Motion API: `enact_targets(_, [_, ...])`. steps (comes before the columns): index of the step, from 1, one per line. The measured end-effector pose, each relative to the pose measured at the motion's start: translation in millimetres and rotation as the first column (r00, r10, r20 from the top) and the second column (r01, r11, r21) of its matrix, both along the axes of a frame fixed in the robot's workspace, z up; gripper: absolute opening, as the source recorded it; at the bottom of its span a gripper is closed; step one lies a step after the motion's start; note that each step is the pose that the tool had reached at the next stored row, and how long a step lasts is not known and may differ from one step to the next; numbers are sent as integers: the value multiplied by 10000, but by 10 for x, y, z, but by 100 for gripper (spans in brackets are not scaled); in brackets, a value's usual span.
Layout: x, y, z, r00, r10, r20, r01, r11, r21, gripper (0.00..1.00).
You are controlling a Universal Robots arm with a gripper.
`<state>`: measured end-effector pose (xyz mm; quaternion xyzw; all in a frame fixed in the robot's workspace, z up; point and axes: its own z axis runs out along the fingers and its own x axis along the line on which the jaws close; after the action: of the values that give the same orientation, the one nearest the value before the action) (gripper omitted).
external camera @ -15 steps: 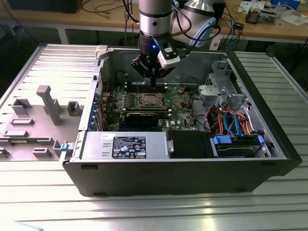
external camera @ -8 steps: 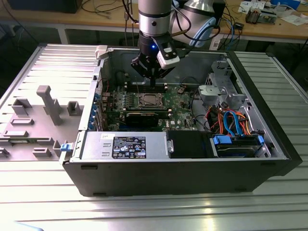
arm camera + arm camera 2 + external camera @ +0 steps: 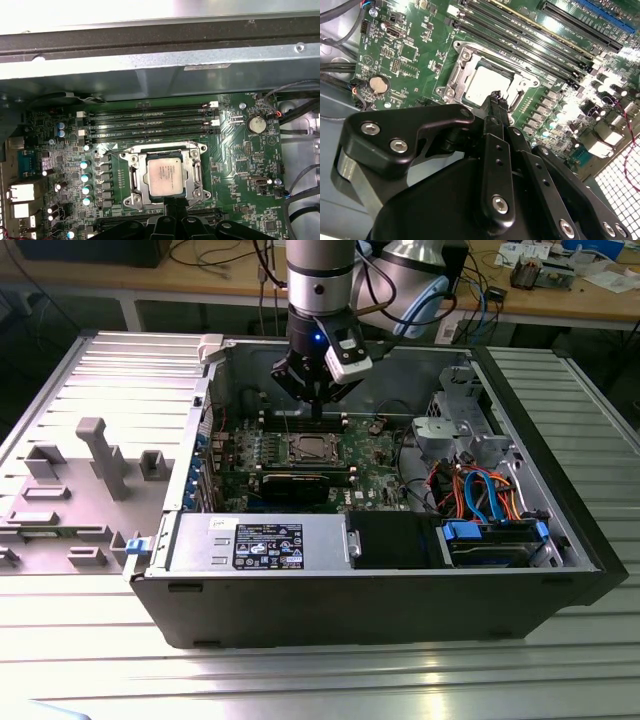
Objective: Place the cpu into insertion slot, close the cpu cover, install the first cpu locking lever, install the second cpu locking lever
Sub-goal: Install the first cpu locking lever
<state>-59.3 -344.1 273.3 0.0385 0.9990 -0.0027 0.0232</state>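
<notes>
The cpu (image 3: 167,175), a square silver chip, lies flat in the insertion slot (image 3: 131,201) on the green board. Around its edges the silvery cpu cover (image 3: 134,176) lies flat. A thin wire lever (image 3: 150,148) runs along a socket side at right angles to the memory slots. My gripper (image 3: 172,201) hangs just off a socket edge facing the memory slots, fingers pressed together with nothing between them. In the second wrist view the gripper (image 3: 496,96) tips stand over the rim beside the cpu (image 3: 487,84). In the exterior view the gripper (image 3: 316,405) hovers above the cpu (image 3: 306,450) inside the open case.
Long black memory slots (image 3: 150,122) run beside the socket, and a coin battery (image 3: 256,124) lies further off. In the exterior view a power supply (image 3: 260,540) fills the case front. A drive cage (image 3: 455,420) and cables (image 3: 480,490) are on its right, a grey fixture plate (image 3: 90,460) on its left.
</notes>
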Motion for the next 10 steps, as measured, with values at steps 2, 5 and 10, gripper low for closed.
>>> enact_targets(2, [-20,0,0,10000,1,0,-1,10000,2,11])
enact_targets(5, [-60,0,-1,10000,1,0,-1,10000,5,11])
enact_targets(10, [-103,0,-3,10000,1,0,-1,10000,5,11])
